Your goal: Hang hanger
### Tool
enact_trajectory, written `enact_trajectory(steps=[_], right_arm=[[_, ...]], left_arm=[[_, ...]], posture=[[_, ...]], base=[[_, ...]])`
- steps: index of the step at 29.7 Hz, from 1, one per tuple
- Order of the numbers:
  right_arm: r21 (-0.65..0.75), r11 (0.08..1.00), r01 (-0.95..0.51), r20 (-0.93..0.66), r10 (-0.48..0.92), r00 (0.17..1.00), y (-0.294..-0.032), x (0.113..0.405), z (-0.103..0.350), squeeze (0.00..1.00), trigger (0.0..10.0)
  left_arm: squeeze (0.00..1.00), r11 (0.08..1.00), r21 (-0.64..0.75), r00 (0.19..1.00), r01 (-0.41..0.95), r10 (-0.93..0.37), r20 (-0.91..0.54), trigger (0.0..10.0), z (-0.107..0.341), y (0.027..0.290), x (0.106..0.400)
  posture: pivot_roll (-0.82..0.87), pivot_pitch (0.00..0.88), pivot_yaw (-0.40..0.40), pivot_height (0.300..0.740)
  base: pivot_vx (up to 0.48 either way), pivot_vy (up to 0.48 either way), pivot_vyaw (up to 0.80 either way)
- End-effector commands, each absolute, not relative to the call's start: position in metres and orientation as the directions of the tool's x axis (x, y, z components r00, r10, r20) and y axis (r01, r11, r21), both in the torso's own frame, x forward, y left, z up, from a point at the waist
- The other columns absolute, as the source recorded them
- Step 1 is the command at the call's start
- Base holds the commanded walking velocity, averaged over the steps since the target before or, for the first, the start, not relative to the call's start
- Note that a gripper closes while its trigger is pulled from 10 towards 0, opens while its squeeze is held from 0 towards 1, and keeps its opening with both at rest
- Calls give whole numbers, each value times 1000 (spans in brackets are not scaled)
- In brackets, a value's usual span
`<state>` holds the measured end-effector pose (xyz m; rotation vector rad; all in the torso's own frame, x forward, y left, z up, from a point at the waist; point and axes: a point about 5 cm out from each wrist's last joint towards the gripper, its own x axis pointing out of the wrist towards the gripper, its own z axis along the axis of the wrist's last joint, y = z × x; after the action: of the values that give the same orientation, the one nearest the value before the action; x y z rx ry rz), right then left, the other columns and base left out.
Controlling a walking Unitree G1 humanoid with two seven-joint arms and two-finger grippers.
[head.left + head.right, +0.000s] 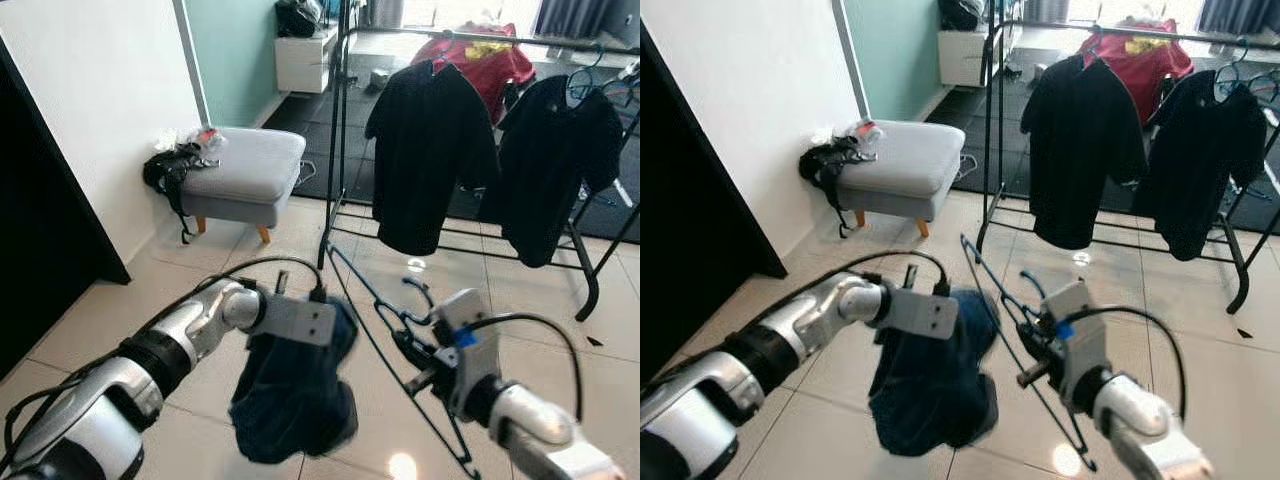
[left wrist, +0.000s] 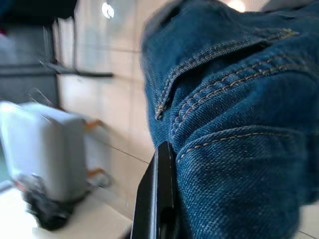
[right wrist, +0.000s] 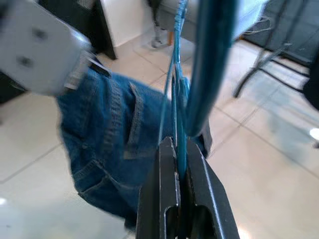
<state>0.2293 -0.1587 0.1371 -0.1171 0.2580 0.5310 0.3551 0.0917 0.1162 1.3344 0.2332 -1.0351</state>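
A glossy floor [image 1: 300, 240] of pale tiles runs from the robot's feet back to a white wall [image 1: 90, 100] and a darker area beyond.

Nearest the camera, the left end effector [image 1: 288, 311] reaches in from the left at chest height, its fingers clamped on a bunched pair of blue jeans [image 1: 295, 400] that hangs down in a dark lump below it. In the left wrist view, denim seams and stitching press right against one black finger [image 2: 158, 199].

Just to the right, the right end effector [image 1: 425, 355] is closed tight on a thin wire hanger [image 1: 385, 330]; the right wrist view shows its two black fingers [image 3: 159, 199] pinched together on the teal wire. The hanger is held in the air, tilted, with its hook curling up beside the end effector and one long arm slanting up towards the jeans, close beside the cloth.

Farther back on the left, a grey padded stool [image 1: 245, 170] stands near the wall, with a black bag [image 1: 170, 170] slumped over its left end.

On the right, a black clothes rack [image 1: 340, 150] carries two dark shirts [image 1: 430, 155] on hangers. Behind it lies something red [image 1: 480, 55], and a low white cabinet [image 1: 305, 55] stands at the far wall.
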Motion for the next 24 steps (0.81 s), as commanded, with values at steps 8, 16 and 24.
enact_trajectory(steps=[8,16,24], right_arm=[[-95,785,-612,-369,543,754,-154,218,135,0,10000],[-132,764,-632,-360,557,748,-153,219,138,0,10000],[-10,677,-736,-330,692,641,-149,207,151,0,10000]], left_arm=[[0,782,183,651,596,-337,-680,10000,110,149,377],[0,989,-148,753,30,-119,-647,10000,104,205,372],[0,962,-272,801,9,-170,-573,10000,139,202,387]], posture=[[-102,54,52,740],[-85,64,43,740],[-64,69,26,740]], base=[[0,0,0],[0,0,0],[0,0,0]])
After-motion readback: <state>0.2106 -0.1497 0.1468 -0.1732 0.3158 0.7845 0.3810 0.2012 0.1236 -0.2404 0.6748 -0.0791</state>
